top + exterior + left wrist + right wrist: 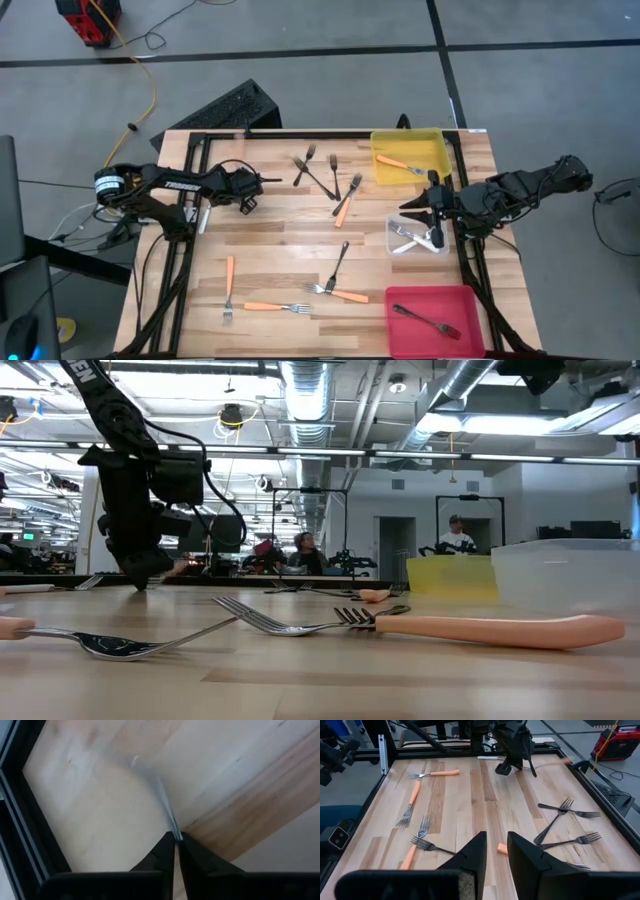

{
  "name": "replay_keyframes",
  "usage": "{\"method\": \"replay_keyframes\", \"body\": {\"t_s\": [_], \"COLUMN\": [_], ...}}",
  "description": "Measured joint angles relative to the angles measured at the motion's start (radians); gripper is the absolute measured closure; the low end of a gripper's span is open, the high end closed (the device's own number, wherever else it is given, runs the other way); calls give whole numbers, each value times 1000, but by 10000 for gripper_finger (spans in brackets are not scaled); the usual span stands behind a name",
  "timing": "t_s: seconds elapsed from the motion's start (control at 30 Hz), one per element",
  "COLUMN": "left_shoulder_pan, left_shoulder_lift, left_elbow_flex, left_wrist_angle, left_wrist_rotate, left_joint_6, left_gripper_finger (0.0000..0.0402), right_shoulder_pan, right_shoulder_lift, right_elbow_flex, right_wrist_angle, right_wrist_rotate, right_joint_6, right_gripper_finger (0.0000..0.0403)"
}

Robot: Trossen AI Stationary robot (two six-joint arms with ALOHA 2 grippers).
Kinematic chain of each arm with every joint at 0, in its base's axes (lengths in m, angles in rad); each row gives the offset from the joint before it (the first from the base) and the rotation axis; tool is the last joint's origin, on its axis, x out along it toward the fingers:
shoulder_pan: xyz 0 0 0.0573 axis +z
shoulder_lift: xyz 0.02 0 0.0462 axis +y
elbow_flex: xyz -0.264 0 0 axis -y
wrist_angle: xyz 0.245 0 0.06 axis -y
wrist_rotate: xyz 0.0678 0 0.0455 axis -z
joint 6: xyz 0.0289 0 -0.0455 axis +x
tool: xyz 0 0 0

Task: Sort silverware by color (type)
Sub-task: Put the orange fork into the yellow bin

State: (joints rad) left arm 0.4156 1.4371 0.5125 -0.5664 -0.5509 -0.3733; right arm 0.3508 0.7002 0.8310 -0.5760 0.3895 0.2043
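Note:
My left gripper (246, 203) stands at the table's left and is shut on an orange-handled silver fork (155, 790). It also shows in the right wrist view (504, 768) and in the low view (140, 578). My right gripper (408, 206) is open and empty (496, 840). It hovers at the left edge of the clear bin (392, 240), which holds pale forks. Dark forks (330, 175) lie on the table at the far middle, beside an orange-handled fork (345, 210). Orange-handled forks (265, 306) and a dark fork (340, 262) lie nearer the front. My left gripper pinches one end of the orange-handled fork (175, 831) between its two fingertips. The fingers point down at the table. The fork runs out from the fingertips over the wood. Whether its other end touches the table, I cannot tell.
The yellow bin (440, 150) at the far right holds an orange-handled fork. The red bin (400, 300) at the near right holds a dark fork. A black frame (300, 133) runs around the table. Bare wood lies at the table's middle left.

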Motion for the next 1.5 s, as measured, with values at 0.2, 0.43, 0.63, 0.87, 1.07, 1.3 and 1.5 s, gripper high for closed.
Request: {"method": "replay_keyframes", "body": {"t_s": [0.2,0.43,0.63,0.87,1.07,1.3,1.5], "left_shoulder_pan": [-17,-81,-156,-243,-272,-272,-269], "left_shoulder_lift": [-12,-81,-164,-268,-322,-323,-323], "left_elbow_flex": [5,82,146,196,208,199,148], "left_wrist_angle": [27,7,13,14,-3,-17,-4], "left_wrist_rotate": [14,121,163,157,83,-14,-16], "left_joint_6": [-1,-20,-33,-71,-107,-168,-221], "left_gripper_finger": [401,401,401,401,401,375,312], "right_shoulder_pan": [0,0,0,0,0,-1,-2], "right_shoulder_lift": [0,0,0,0,7,49,91], "right_elbow_flex": [0,0,0,0,0,0,0], "right_wrist_angle": [0,0,0,0,0,-1,-1], "right_wrist_rotate": [3,3,4,4,5,6,6], "right_joint_6": [0,-1,-1,-1,50,58,57], "right_gripper_finger": [300,300,300,300,300,300,300]}}
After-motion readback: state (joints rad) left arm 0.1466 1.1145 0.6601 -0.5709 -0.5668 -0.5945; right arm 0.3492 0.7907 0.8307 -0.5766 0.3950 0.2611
